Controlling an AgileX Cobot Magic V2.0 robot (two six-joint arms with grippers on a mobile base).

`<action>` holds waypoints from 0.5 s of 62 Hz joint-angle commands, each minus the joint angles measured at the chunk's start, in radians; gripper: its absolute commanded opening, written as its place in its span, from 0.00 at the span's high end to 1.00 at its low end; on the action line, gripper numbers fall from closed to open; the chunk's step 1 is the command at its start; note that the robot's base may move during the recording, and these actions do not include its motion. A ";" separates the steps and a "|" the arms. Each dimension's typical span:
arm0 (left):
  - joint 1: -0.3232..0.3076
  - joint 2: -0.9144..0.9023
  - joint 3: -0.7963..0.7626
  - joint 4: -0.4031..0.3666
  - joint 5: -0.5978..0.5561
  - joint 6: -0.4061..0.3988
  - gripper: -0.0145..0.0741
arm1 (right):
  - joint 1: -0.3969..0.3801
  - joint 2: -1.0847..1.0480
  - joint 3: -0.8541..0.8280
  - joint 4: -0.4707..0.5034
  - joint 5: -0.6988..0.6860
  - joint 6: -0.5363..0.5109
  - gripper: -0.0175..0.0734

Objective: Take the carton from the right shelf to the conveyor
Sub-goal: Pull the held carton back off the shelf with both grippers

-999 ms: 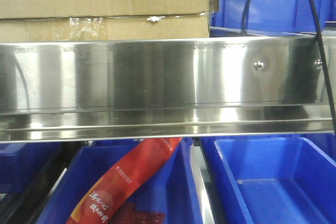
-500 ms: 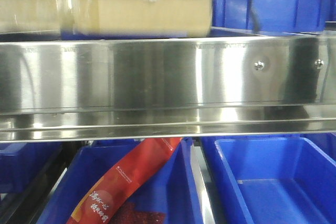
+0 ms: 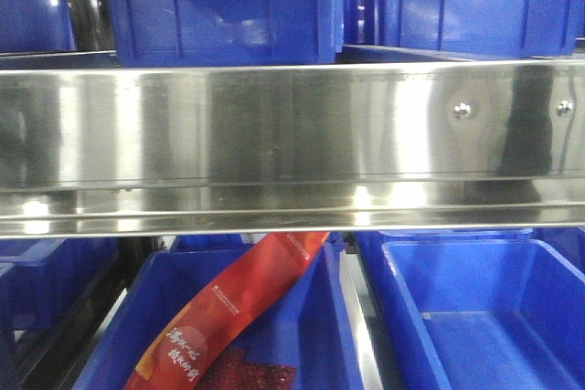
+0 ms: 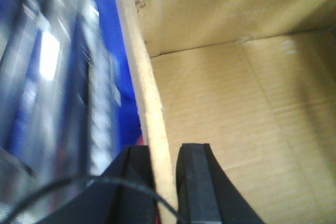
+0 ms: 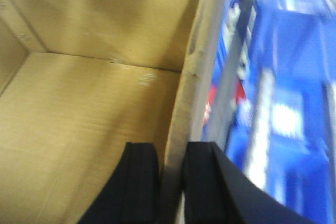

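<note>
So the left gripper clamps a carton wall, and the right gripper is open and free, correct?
Not quite: the left gripper does clamp the carton wall, but the right wrist view shows the right gripper shut on a wall too.

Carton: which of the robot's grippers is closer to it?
Neither left nor right: both touch it. The left gripper is shut on one wall of the carton; the right gripper is shut on another wall.

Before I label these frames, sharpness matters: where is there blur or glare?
Front view: sharp, with bright glare patches on the right shelf rail. Left wrist view: carton and left gripper fairly clear, blue background motion-streaked. Right wrist view: right gripper soft, blue side smeared.
</note>
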 commanded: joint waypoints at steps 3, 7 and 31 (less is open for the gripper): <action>-0.059 -0.025 0.053 -0.030 -0.030 -0.001 0.85 | -0.002 -0.095 0.130 -0.001 -0.029 -0.017 0.88; -0.081 -0.025 0.060 -0.030 -0.030 -0.001 0.85 | -0.002 -0.134 0.189 -0.001 -0.029 -0.017 0.88; -0.100 -0.025 0.060 -0.026 -0.030 -0.001 0.85 | -0.002 -0.183 0.272 -0.001 -0.029 -0.017 0.88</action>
